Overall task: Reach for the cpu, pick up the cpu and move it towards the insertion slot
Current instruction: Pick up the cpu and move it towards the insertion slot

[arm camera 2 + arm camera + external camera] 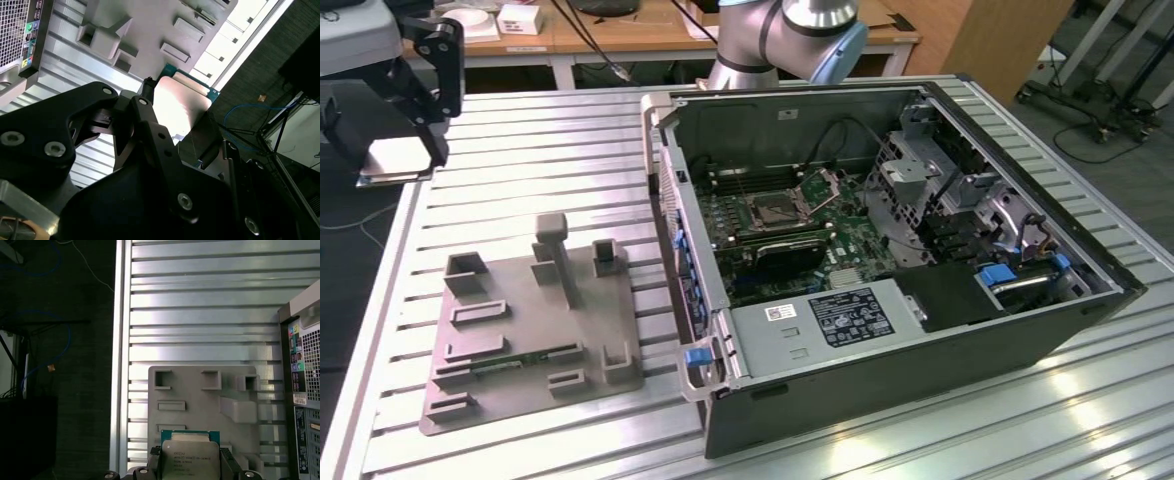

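Looking at the exterior view, I see the hand (403,152) closed on the cpu (392,162), holding it in the air by the tabletop's (494,180) edge at the exterior view's left, well apart from the insertion slot (774,210) inside the open computer case (881,400). In the first wrist view black fingers (227,469) pinch the chip's two sides above the grey tray (200,400), and the second wrist view shows its shiny top between them.
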### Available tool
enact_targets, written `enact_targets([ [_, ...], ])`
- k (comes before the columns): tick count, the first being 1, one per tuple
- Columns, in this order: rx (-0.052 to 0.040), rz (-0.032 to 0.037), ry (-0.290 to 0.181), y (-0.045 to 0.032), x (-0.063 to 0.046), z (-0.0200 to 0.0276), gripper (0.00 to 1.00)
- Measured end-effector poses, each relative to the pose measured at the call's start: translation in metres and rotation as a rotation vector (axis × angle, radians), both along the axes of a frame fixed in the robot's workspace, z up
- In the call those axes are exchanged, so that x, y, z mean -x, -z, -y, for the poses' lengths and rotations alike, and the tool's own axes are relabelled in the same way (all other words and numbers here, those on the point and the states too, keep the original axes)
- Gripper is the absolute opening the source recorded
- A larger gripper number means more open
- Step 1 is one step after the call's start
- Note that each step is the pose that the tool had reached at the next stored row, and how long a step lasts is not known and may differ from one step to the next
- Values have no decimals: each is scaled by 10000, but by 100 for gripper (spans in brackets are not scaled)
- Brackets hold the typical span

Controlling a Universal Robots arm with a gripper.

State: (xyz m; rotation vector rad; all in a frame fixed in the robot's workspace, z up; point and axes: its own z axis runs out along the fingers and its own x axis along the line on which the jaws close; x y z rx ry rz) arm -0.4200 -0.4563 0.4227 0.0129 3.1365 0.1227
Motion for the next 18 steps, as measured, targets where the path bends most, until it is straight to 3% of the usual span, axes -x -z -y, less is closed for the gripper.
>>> enact_targets([
  [18, -1, 0, 0, 13, -54, 0, 54],
])
